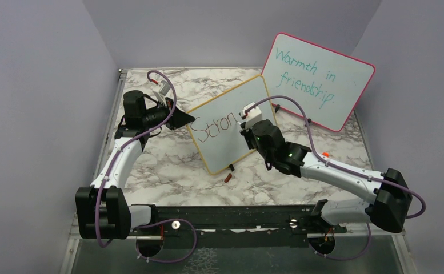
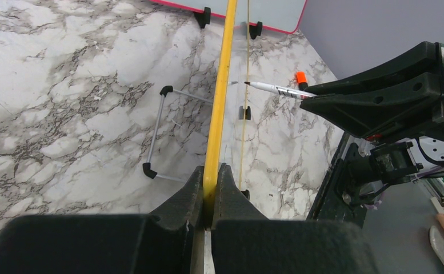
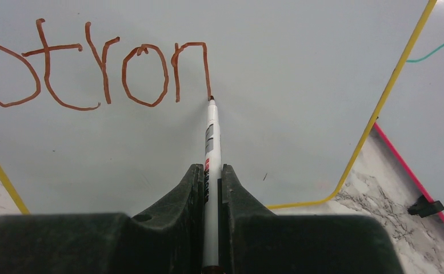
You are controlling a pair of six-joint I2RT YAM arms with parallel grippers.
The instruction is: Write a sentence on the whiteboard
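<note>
The whiteboard (image 1: 236, 145), white with a thin yellow frame, stands tilted at the middle of the table. My left gripper (image 1: 186, 120) is shut on its left edge; the left wrist view shows the yellow frame (image 2: 222, 85) pinched in the gripper (image 2: 211, 171). My right gripper (image 1: 248, 127) is shut on a white marker (image 3: 211, 137), also in the left wrist view (image 2: 274, 88). The marker tip touches the board (image 3: 299, 114) at the foot of the "n". The sentence (image 3: 94, 68) reads "Stron" in red-brown, also in the top view (image 1: 214, 127).
A pink-framed board (image 1: 316, 80) with teal words "Warmth in friendship." leans at the back right. A red-brown cap (image 1: 227, 177) lies in front of the whiteboard. An orange cap (image 1: 326, 154) lies beside the right arm. A wire stand (image 2: 159, 131) is behind the whiteboard.
</note>
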